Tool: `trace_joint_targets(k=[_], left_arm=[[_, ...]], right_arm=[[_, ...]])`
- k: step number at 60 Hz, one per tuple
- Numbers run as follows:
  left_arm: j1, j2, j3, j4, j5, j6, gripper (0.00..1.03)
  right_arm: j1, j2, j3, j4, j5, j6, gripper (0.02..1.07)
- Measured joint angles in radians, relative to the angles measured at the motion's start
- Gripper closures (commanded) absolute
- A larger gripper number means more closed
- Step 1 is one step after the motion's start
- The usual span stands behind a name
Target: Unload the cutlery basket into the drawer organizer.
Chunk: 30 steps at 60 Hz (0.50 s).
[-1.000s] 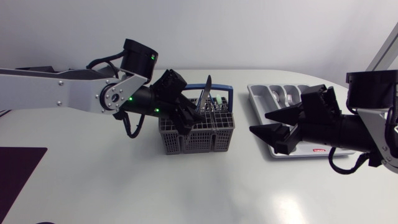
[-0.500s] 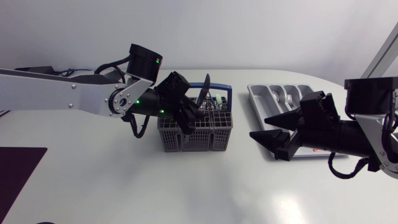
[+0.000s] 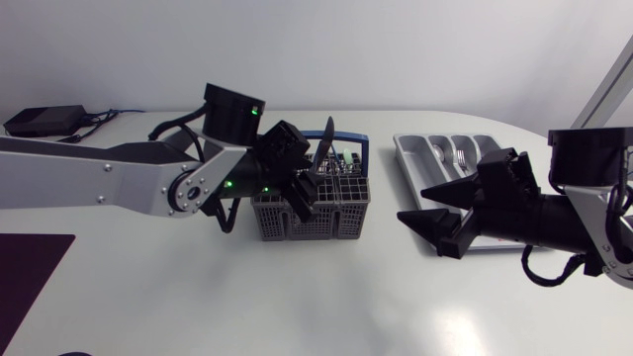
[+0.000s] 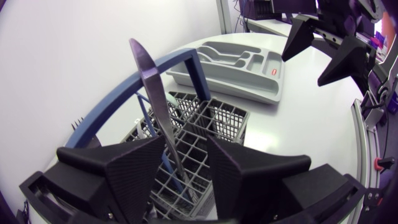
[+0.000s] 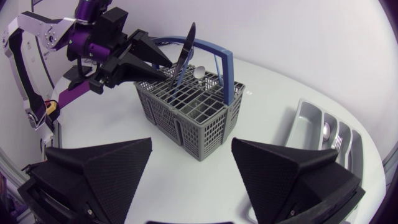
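Steel knife stands tilted in the grey mesh cutlery basket between our left pincer's parted fingers, and closing off-centre, we judge, could jam it against the basket's blue hoop handle, while our right pincer gapes empty.

A table knife is seen standing tilted in the grey cutlery basket, between the fingers of the left gripper. It is pressed against one finger, while a gap is left to the other. The blade is crossed behind by the basket's blue handle. Beyond the basket, a grey drawer organizer is laid on the white table, and the right gripper is held spread above its near end.
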Motion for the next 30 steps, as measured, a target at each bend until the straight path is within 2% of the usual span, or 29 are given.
trace_joint_targets(k=[17, 30], left_arm=[[-0.021, 0.003, -0.026, 0.083, -0.097, -0.028, 0.39], [-0.024, 0.018, -0.026, 0.099, -0.107, -0.048, 0.39]], right_arm=[[0.0, 0.0, -0.018, 0.018, 0.0, 0.0, 0.14], [0.0, 0.0, -0.019, 0.019, 0.0, 0.0, 0.14]])
